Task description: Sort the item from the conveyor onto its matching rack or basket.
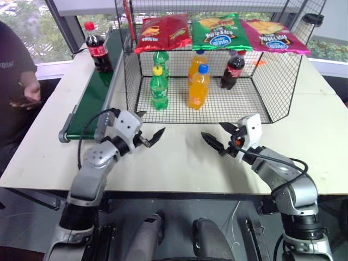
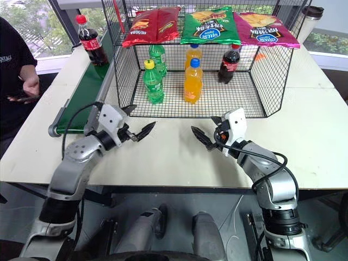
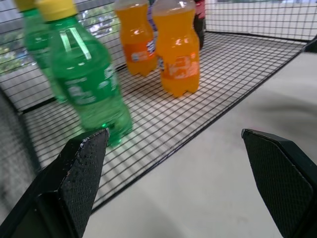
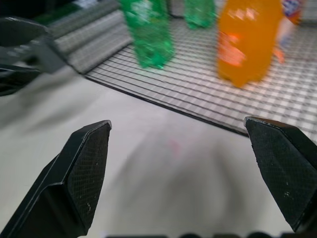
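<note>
Fingers of left gripper (image 1: 145, 133) and right gripper (image 1: 216, 137) gaping wide, gripping nothing, hovering over bare table (image 1: 179, 163) before basket (image 1: 206, 117) front edge; cola (image 1: 98, 48) standing on conveyor (image 1: 92, 98).

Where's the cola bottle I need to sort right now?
The cola bottle stands upright at the conveyor's far end, on the robot's left, just outside the wire basket's left wall.

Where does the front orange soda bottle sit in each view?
Left eye view: front orange soda bottle mid-cage, blue cap.
Right eye view: same bottle, behind the front wire edge.
Left wrist view: nearer of two orange bottles.
Right wrist view: large orange bottle.
Shared landmark: wire cage floor.
</note>
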Available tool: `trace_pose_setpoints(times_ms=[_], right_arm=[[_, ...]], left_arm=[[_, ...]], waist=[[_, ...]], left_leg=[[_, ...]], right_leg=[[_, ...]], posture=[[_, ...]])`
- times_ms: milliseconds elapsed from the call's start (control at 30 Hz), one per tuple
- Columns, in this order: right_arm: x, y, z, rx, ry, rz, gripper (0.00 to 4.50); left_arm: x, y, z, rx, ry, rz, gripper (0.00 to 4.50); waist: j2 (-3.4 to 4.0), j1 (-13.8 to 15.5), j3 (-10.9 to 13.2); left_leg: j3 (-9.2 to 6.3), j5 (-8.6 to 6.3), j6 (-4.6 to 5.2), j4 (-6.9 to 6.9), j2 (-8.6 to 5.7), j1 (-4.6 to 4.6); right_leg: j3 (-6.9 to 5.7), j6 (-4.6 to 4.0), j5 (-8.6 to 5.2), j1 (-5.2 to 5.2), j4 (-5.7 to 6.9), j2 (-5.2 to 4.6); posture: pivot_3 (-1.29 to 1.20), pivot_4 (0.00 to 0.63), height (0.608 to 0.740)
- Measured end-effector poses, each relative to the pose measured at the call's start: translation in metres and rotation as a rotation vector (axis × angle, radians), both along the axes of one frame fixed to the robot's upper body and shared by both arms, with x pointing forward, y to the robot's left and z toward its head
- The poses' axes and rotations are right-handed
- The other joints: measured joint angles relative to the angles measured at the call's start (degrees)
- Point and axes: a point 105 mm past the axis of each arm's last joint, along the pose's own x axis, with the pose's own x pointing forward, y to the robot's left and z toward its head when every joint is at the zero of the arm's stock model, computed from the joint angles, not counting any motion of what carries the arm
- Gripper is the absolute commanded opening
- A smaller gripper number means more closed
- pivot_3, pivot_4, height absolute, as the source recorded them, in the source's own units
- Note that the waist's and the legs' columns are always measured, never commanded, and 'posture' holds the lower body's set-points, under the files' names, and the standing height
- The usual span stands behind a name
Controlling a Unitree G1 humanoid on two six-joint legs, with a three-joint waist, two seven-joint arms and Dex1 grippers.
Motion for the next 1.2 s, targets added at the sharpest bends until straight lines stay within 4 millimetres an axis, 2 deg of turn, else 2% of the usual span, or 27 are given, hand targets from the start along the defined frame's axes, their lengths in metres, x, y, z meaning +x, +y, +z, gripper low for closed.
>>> trace_pose_setpoints(times_ms=[133, 367, 700, 900, 967, 1200], right_arm=[[-0.004, 0.009, 0.010, 0.002, -0.019, 0.070, 4.44], [-0.006, 0.022, 0.014, 0.004, -0.017, 0.142, 4.44], [-0.009, 0.031, 0.019, 0.004, -0.021, 0.210, 4.44], [-0.012, 0.034, 0.024, -0.005, -0.027, 0.252, 4.44], [-0.013, 0.036, 0.025, -0.008, -0.027, 0.266, 4.44], [-0.015, 0.038, 0.028, -0.010, -0.030, 0.284, 4.44]], left_arm=[[-0.006, 0.006, 0.001, -0.010, 0.027, 0.020, 4.50], [-0.011, 0.014, 0.008, -0.059, 0.034, 0.088, 4.50], [-0.008, 0.078, 0.017, -0.164, 0.019, 0.445, 4.50], [-0.001, 0.123, 0.033, -0.241, -0.020, 0.658, 4.50], [0.000, 0.131, 0.029, -0.242, -0.006, 0.690, 4.50], [0.003, 0.137, 0.016, -0.238, 0.041, 0.712, 4.50]], waist=[[0.00, 0.1, 0.0], [0.00, 0.0, 0.0], [-0.01, 0.2, 0.0], [-0.02, 0.2, 0.0], [-0.02, 0.2, 0.0], [-0.02, 0.2, 0.0]], left_leg=[[-0.01, 0.00, 0.00, 0.01, 0.00, 0.00], [0.00, -0.01, -0.01, 0.01, 0.00, 0.00], [-0.01, -0.01, -0.01, 0.01, 0.00, 0.00], [-0.01, -0.01, -0.01, 0.02, 0.00, 0.00], [-0.01, -0.01, -0.01, 0.01, -0.01, 0.00], [-0.02, -0.01, -0.02, 0.02, 0.00, 0.00]], right_leg=[[0.00, -0.01, -0.01, 0.03, 0.00, -0.01], [0.00, -0.01, -0.01, 0.01, -0.01, -0.02], [-0.02, -0.01, -0.01, 0.02, -0.02, -0.01], [-0.06, 0.00, 0.00, 0.02, -0.02, -0.01], [-0.05, 0.01, 0.00, 0.01, -0.02, -0.01], [-0.05, 0.00, 0.00, 0.02, -0.02, -0.01]], posture=[[0.00, 0.150, 0.738], [0.00, 0.150, 0.738], [0.00, 0.150, 0.738], [0.00, 0.150, 0.738], [0.00, 0.150, 0.738], [0.00, 0.150, 0.738]])
